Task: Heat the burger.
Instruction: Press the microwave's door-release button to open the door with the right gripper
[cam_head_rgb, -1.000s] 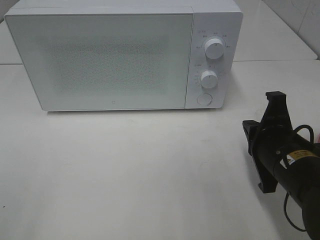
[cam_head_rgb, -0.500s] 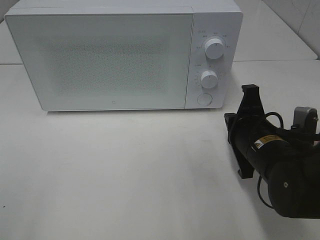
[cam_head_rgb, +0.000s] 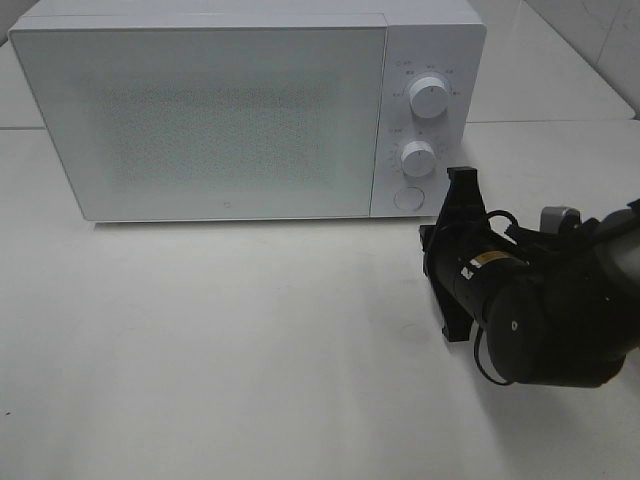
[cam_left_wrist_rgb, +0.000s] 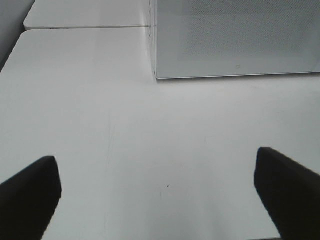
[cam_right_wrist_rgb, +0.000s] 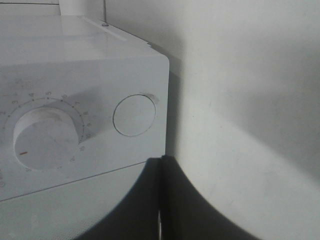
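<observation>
The burger is out of view. A white microwave (cam_head_rgb: 230, 110) stands at the back of the table with its door closed. My right gripper (cam_head_rgb: 462, 180) is shut with nothing in it; its tip points at the microwave's lower right corner, just short of the round button (cam_head_rgb: 407, 198). In the right wrist view the joined fingertips (cam_right_wrist_rgb: 162, 161) sit a little below and to the side of that button (cam_right_wrist_rgb: 134, 115), at the microwave's bottom edge. My left gripper (cam_left_wrist_rgb: 157, 185) is open over bare table, its dark fingers (cam_left_wrist_rgb: 30, 195) far apart, left of the microwave (cam_left_wrist_rgb: 235, 40).
Two white knobs, upper (cam_head_rgb: 429, 96) and lower (cam_head_rgb: 418, 158), sit on the microwave's control panel above the button. The white table (cam_head_rgb: 250, 330) spreads in front of the microwave. A seam between table tops runs behind it (cam_left_wrist_rgb: 85, 27).
My right arm has swung left and forward, bringing the shut gripper from the table's right edge up close to the microwave's round button. The microwave has not changed.
</observation>
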